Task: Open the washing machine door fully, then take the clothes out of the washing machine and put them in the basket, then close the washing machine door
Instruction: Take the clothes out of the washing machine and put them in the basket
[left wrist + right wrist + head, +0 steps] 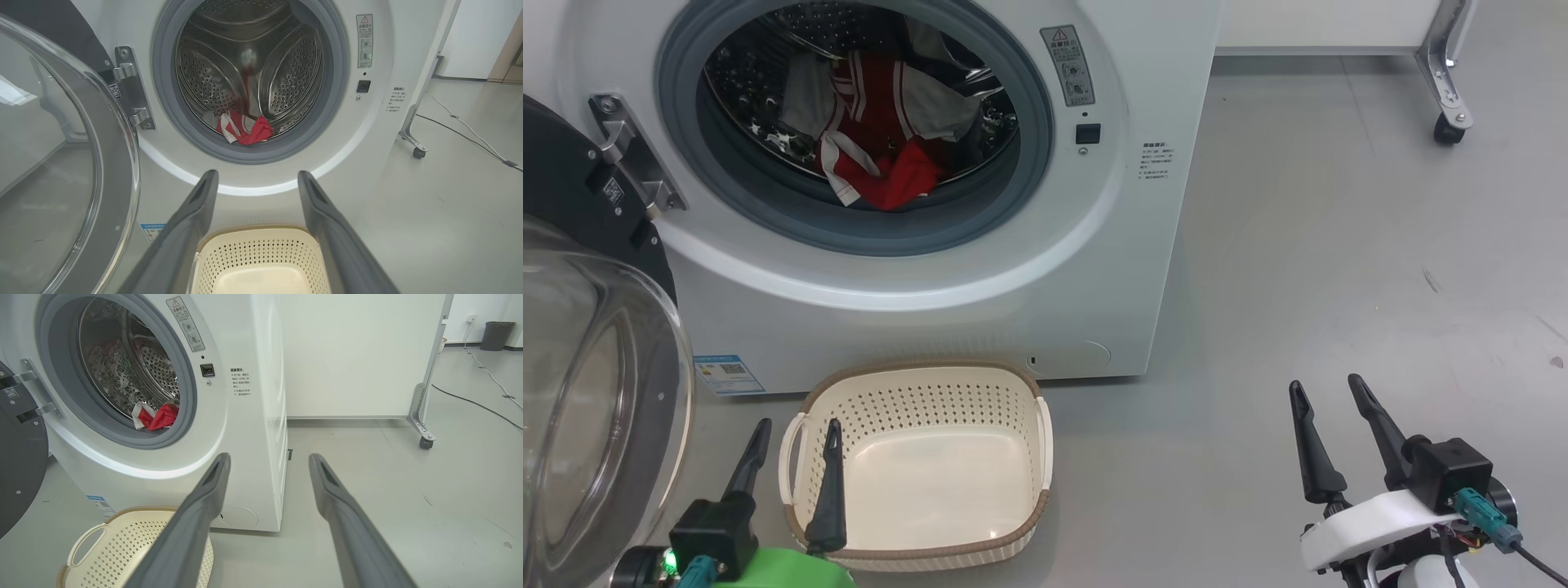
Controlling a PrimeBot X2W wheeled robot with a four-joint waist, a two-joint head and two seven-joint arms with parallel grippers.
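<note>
The white washing machine (1111, 245) stands ahead with its door (580, 367) swung wide open to the left on its hinge. Red and white clothes (882, 139) lie in the steel drum, also visible as clothes (245, 128) and clothes (157, 415). The cream basket (1037, 445) sits empty on the floor just below the opening. My left gripper (796, 437) hangs open over the basket's left rim. My right gripper (1327, 392) is open above bare floor, well right of the basket. Between both pairs of fingers there is nothing.
A metal frame leg with a caster (1448, 131) stands at the back right beside a white panel. A cable (470, 402) runs over the grey floor (1339, 269) behind it. A dark bin (495, 335) sits far back.
</note>
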